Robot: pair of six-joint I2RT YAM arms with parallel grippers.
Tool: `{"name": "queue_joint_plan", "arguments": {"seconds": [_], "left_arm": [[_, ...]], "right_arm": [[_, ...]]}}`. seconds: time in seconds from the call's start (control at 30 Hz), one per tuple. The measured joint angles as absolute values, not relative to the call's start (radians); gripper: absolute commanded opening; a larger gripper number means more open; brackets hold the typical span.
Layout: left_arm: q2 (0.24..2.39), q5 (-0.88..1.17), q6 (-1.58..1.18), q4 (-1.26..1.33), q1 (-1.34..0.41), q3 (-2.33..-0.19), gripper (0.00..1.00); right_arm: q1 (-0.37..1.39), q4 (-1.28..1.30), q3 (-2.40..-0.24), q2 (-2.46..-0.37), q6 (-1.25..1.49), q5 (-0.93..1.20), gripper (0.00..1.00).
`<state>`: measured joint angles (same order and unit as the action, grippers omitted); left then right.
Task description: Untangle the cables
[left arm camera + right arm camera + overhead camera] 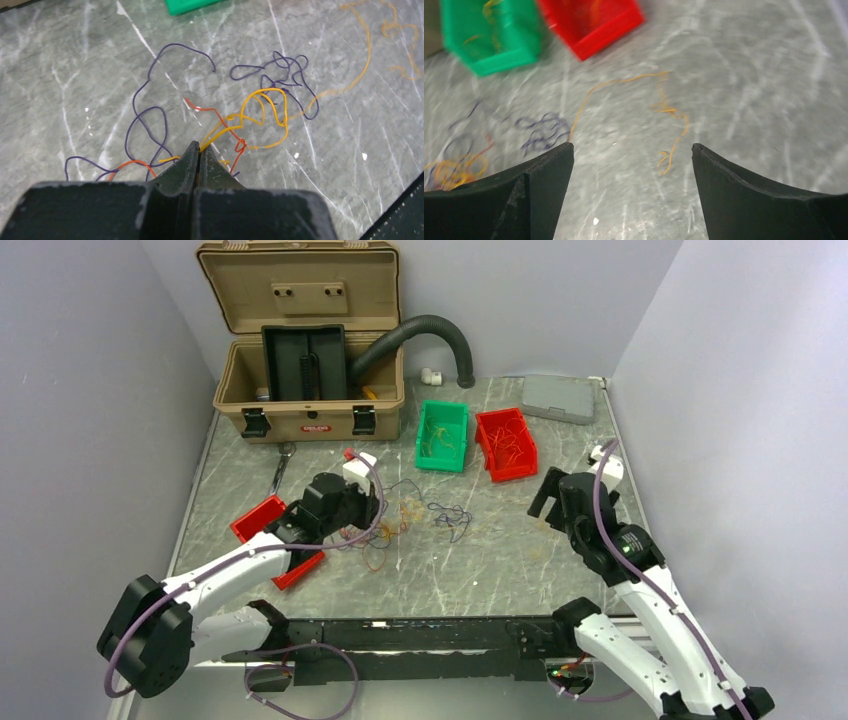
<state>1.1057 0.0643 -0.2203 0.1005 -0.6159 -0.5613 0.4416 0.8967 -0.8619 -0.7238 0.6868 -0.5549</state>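
The cables [240,116] lay as a loose knot of hair-thin, springy wires on the bench [75,75], spreading directly ahead of the left fingers [182,170]. These fingers were clenched, tips pressed together, grasping the yellow strand [272,90] where it left the knot; its loops arched just beyond the tips. A red-orange strand [205,108] ran through the yellow loops, and dark purple strands [134,100] curled to either side of the tips and farther ahead. The trailing end of the same yellow strand [634,77] lay flat beyond the right fingers [544,170], which were released, spread wide and touching nothing. A green bin [489,40] and a red bin [594,25], both smooth moulded plastic, stood well beyond them.

Step in hand, as judged: isolating the yellow strand. The next move would call for a slow pull away from the knot, probably with the right fingers pinning the purple loops, because the interlocked strands would likely drag together across the smooth, veined grey bench.
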Motion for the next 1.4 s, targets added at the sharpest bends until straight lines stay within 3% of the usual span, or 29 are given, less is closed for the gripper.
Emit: {"name": "queue_joint_plan", "arguments": {"seconds": [0.3,0.43,0.53,1.13,1.4], "left_arm": [[1.06,0.055,-0.204,0.083,-0.646,-0.563,0.0],[1.052,0.05,-0.204,0.08,-0.648,-0.563,0.0],[1.043,0.041,-0.204,0.074,-0.65,-0.563,0.0],[0.985,0.019,-0.204,0.042,-0.654,-0.563,0.0],[0.984,0.012,-0.204,0.027,-0.656,-0.563,0.0]], "right_arm": [[0.46,0.611,-0.83,-0.878,0.406,-0.094,0.86],[0.533,0.48,-0.779,-0.915,0.331,0.026,0.86],[0.587,0.385,-0.764,-0.937,0.28,0.085,0.8],[0.725,-0.018,-0.696,-1.266,-0.004,0.221,0.74],[0.735,-0.083,-0.701,-1.407,-0.046,0.226,0.6]]}}
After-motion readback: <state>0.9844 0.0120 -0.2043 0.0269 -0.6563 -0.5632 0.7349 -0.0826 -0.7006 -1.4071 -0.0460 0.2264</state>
